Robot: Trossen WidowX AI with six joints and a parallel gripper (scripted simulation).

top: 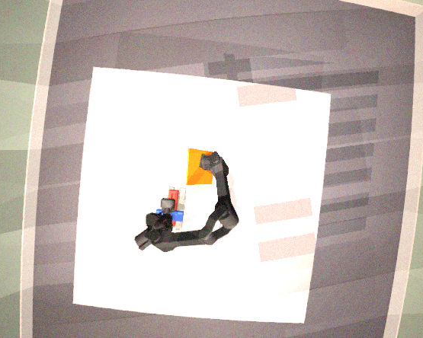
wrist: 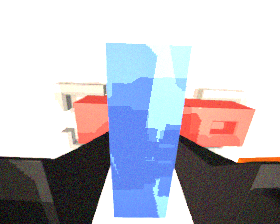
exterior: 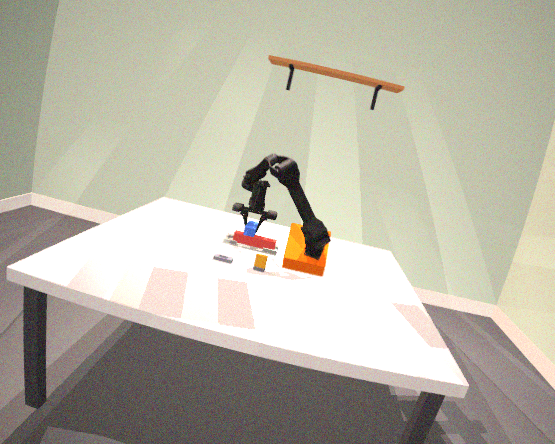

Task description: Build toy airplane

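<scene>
The red fuselage (top: 173, 195) (exterior: 266, 243) (wrist: 201, 125) lies lengthwise in the pale cradle (top: 182, 193) (exterior: 228, 241) (wrist: 83, 88). Its tail socket shows open in the wrist view. My gripper (exterior: 251, 231) (wrist: 142, 135) is shut on the blue wing (top: 177, 216) (exterior: 251, 228) (wrist: 133, 120), which lies crosswise over the middle of the fuselage, at or just above its top. The wing hides its tab and the wing socket, so I cannot tell whether it is fully down. The yellow tail fin (exterior: 261, 261) stands upright in a small grey holder, away from the fuselage.
A small grey holder (exterior: 223, 258) lies on the white table (exterior: 106, 260) beside the tail fin. The orange block (top: 194, 164) (exterior: 303, 265) under the arm's base stands close to the cradle's tail end. A wooden shelf (exterior: 336, 74) hangs on the wall behind.
</scene>
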